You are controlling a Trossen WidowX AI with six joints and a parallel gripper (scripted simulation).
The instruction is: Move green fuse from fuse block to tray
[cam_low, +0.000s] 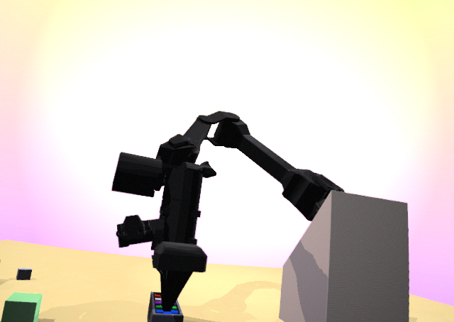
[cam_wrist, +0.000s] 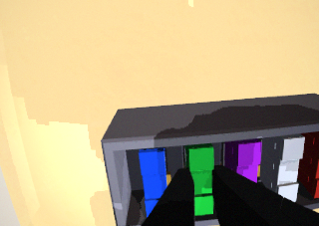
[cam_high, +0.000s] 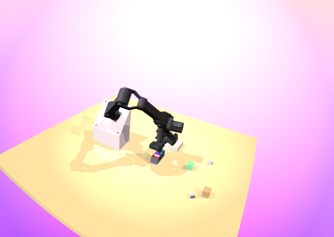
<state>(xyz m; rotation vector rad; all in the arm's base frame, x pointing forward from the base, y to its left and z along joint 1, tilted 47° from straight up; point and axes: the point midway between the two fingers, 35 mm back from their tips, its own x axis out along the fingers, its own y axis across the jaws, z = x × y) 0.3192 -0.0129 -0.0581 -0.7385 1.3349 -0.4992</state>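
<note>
- The jaws clamp narrowly on the green fuse (cam_wrist: pixel 201 173), which sits in its slot in the block (cam_wrist: pixel 199 121), second from one end of the row.
- The two fingers come in from above and straddle only the green fuse, one on each flank; this likely keeps them off the neighbours, as the task demands.
- The blue fuse (cam_wrist: pixel 152 173) stands just beside one finger and the purple fuse (cam_wrist: pixel 249 160) just beside the other; whether either finger brushes a neighbour cannot be told from the wrist view.
- A white fuse (cam_wrist: pixel 290 160) and a red fuse (cam_wrist: pixel 311 162) sit farther along the row, clear of the jaws.
- Judged from the seated fuse, the step in hand is the grasp; the straight upward pull has not begun.
- The tray (cam_high: pixel 174 145), a pale block on the tabletop (cam_high: pixel 54 175), lies close behind the jaws, partly hidden by the wrist.
- The arm (cam_low: pixel 256 153) reaches out from its pedestal (cam_low: pixel 352 259), elbow high, forearm sloping down to a wrist that hangs almost plumb.
- The finger tips taper to a point inside the block's top opening in the exterior view, a pose suited to a vertical lift.
- A green cube (cam_high: pixel 190 165) and small blocks lie well apart from the jaws.
</note>
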